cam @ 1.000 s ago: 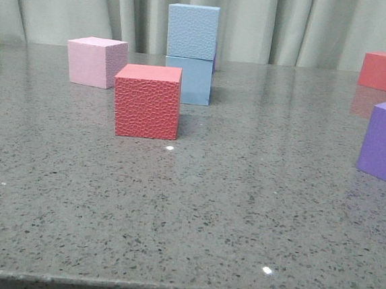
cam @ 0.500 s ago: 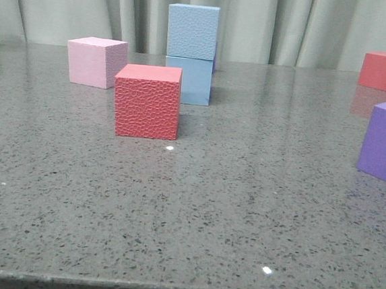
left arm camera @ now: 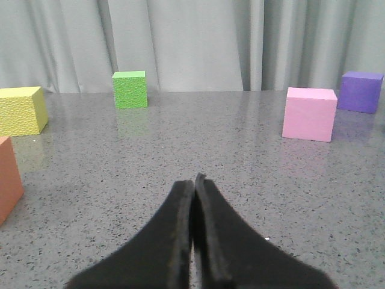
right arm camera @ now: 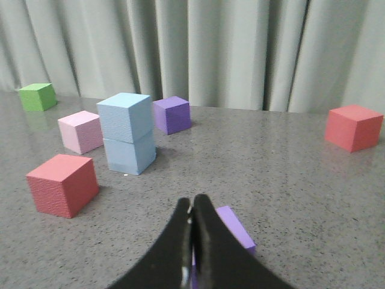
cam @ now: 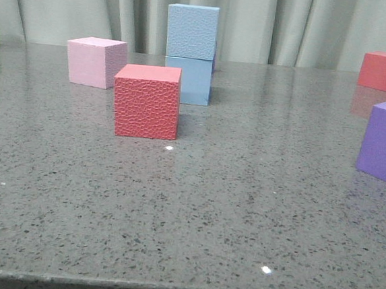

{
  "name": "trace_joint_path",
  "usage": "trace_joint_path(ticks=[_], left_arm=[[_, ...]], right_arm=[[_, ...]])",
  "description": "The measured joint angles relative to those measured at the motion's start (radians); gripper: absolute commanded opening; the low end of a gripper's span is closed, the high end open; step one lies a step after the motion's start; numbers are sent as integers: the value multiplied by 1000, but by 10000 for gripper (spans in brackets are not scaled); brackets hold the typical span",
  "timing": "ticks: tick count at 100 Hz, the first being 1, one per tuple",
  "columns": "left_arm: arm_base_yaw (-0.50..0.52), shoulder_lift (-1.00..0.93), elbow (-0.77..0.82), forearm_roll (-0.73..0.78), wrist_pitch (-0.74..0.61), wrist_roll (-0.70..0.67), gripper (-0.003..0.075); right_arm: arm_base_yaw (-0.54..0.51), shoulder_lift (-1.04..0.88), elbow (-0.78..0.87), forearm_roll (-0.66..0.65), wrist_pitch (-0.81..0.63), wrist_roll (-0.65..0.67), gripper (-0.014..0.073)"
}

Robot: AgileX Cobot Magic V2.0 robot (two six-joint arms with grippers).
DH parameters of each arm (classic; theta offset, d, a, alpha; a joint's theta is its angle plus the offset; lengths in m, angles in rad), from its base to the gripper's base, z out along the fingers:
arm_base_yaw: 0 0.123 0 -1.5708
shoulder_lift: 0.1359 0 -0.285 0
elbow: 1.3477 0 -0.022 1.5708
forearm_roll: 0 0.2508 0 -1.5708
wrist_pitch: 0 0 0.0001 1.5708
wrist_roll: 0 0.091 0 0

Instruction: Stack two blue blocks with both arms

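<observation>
- Front view shows me the two light sky-blue foam cubes already stacked: the upper blue cube (cam: 192, 31) with a pebbled face sits on the lower smooth-faced blue cube (cam: 188, 80), in the upper middle of the frame, on the grey speckled stone tabletop (cam: 241, 209).
- My worry is the stack toppling. The top cube looks set very slightly to the left of the bottom one, so I judge a knock to the tabletop or a careless arm sweep could shift it.
- A textured red foam cube (cam: 147, 101) stands just in front and left of the stack, apart from it; nudging it back could push the lower cube.
- My left hand (left arm camera: 193, 180) is clenched on nothing, fingertips pressed together at the bottom centre of its view; the stack does not show there, a pink cube (left arm camera: 309, 113) and a purple one are at right.
- My right hand (right arm camera: 192, 205) is likewise clenched and empty at the bottom centre; the stack stands well apart from it, in the left middle of that view.
- A purple cube (right arm camera: 236, 226) lies close beside that hand, so I judge any move risks clipping it.
</observation>
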Motion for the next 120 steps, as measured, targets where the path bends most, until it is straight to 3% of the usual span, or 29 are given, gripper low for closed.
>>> trace_joint_path(ticks=[20, 36, 70, 120], left_arm=[[0, 0, 0, 0, 0, 0, -19], [0, 0, 0, 0, 0, 0, -19], [0, 0, 0, 0, 0, 0, -19], [0, 0, 0, 0, 0, 0, -19]], right_arm=[[-185, 0, 167, 96, -244, -84, -113], [-296, 0, 263, 182, -356, -152, -113], [-451, -62, 371, 313, -356, -244, -113], [-464, -100, 373, 319, -285, -247, -113]])
